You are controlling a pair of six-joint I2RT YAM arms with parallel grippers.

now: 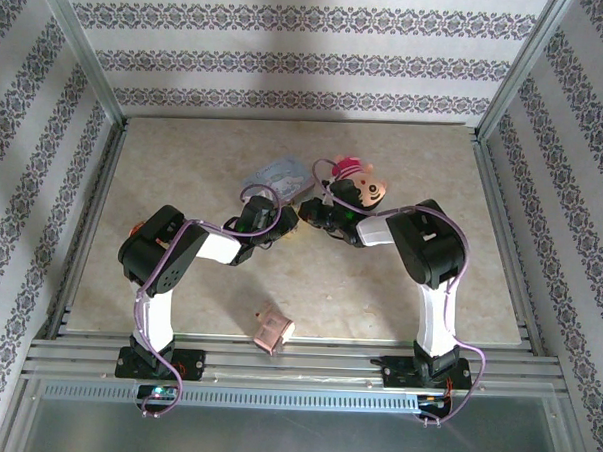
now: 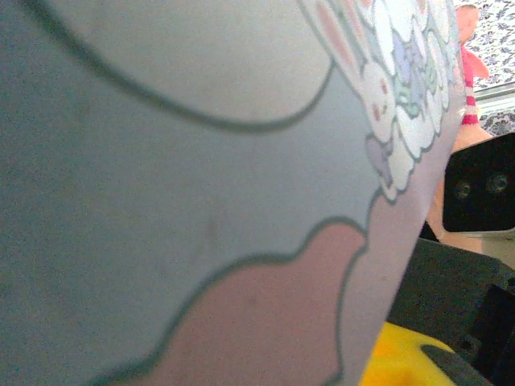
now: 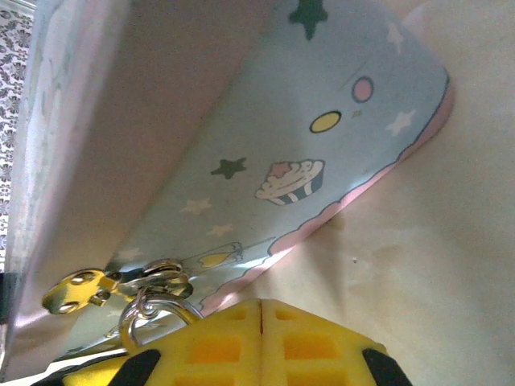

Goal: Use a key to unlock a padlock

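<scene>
Here, the pale-blue cartoon-printed tin point(image 1: 279, 173) lies on the beige table point(image 1: 179, 271), a little behind the middle. Both arms reach toward its near edge. The two grippers are very near each other there, the left gripper point(image 1: 280, 222) just beside the right gripper point(image 1: 327, 225).

In the right wrist view, the yellow fingers point(image 3: 322, 346) of the right gripper are pressed together, with no gap between them. Just above them, a gold-coloured latch plate point(image 3: 76, 291) is fixed on the tin's side. Of the tiny dark metal padlock, I can see just a silvery loop point(image 3: 137, 314). It hangs at this latch and goes down behind the yellow fingers, so the dark body is hidden. I cannot tell if the fingers pinch anything.

In the left wrist view the tin is extremely close to the camera, and I cannot tell if the left gripper is wide or narrow.

A pink and brown soft toy point(image 1: 359, 178) lies just right of the tin. A pinkish-copper boxy object point(image 1: 272, 330) stands near the front edge, well apart from the rest.
</scene>
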